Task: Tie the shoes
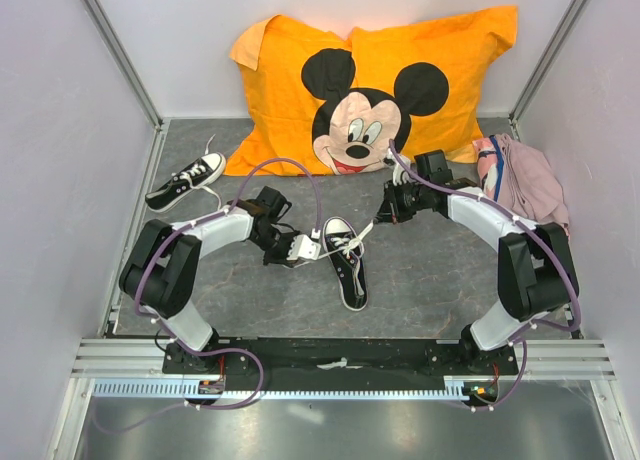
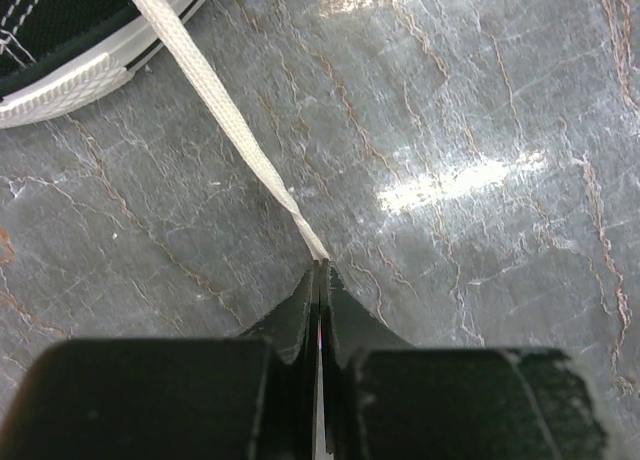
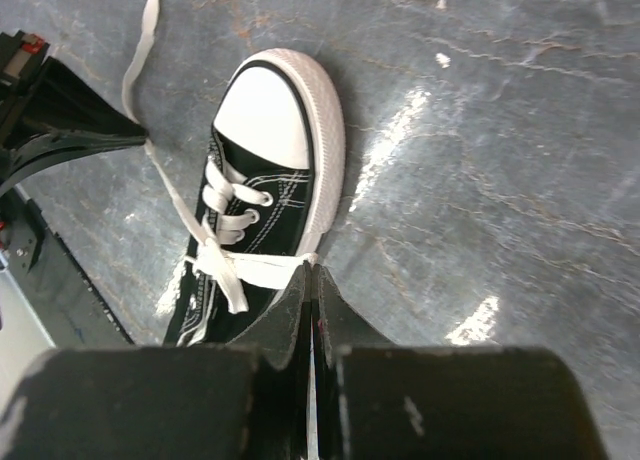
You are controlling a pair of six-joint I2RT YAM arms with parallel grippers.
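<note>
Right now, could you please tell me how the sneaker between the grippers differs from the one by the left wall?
The centre sneaker has its laces stretched out, one pinched in the shut left gripper, one in the shut right gripper; the far-left sneaker is untouched, its loose lace slack. The centre sneaker lies roughly near-to-far; the far-left sneaker lies diagonally. Both are black low-tops with white soles.

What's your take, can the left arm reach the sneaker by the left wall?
Probably not yet: the left pincer is shut on the middle shoe's lace, though nothing lies between it and that sneaker.
</note>
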